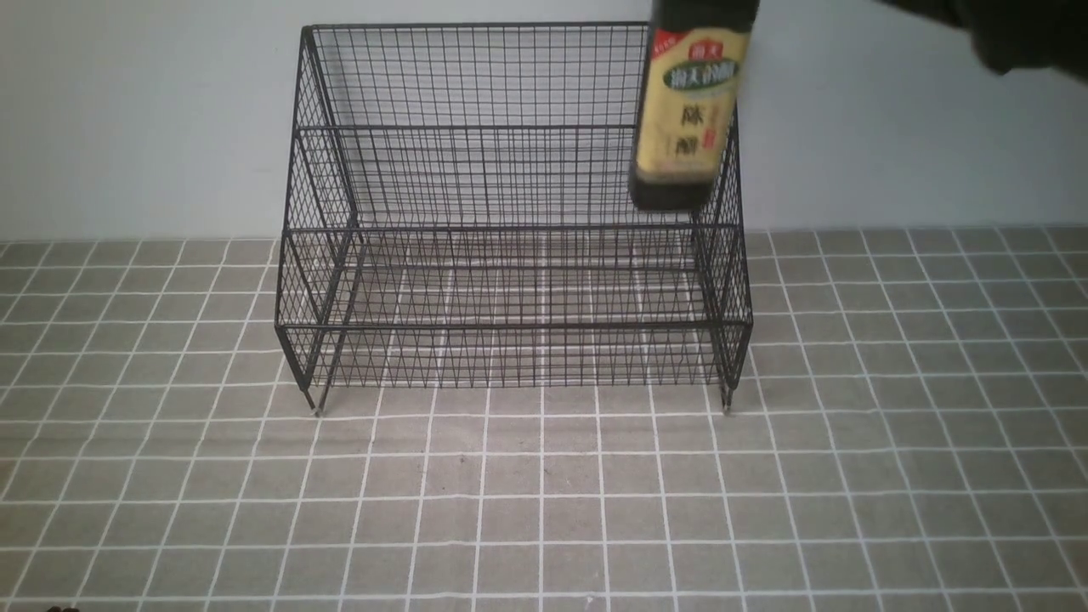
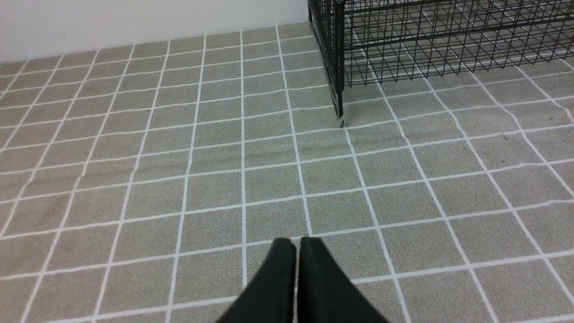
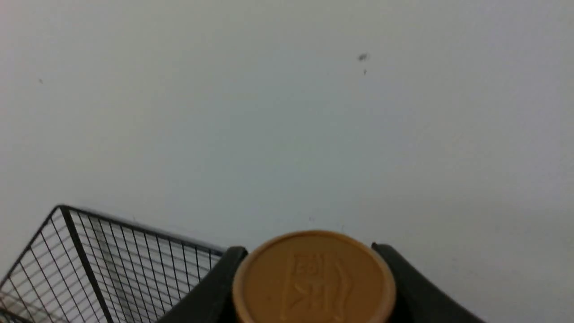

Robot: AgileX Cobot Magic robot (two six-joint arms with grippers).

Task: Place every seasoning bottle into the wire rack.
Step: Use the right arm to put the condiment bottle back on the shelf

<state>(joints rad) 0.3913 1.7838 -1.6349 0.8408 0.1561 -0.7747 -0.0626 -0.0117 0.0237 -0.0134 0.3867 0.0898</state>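
Note:
The black wire rack [image 1: 510, 229] stands on the tiled mat against the wall, with nothing on either of its two steps. A seasoning bottle [image 1: 690, 110] with dark liquid and a yellow label hangs upright in the air at the rack's right end, its base level with the upper step. Its top is cut off by the front view's upper edge. In the right wrist view its tan-gold cap [image 3: 314, 280] sits between the black fingers of my right gripper [image 3: 308, 249], which is shut on it. My left gripper [image 2: 297, 244] is shut and empty, low over the mat, away from the rack's left front leg [image 2: 341, 119].
A grey mat with white grid lines [image 1: 544, 493] covers the table. A plain white wall [image 1: 153, 119] rises right behind the rack. Part of my right arm [image 1: 1011, 34] shows dark at the top right of the front view.

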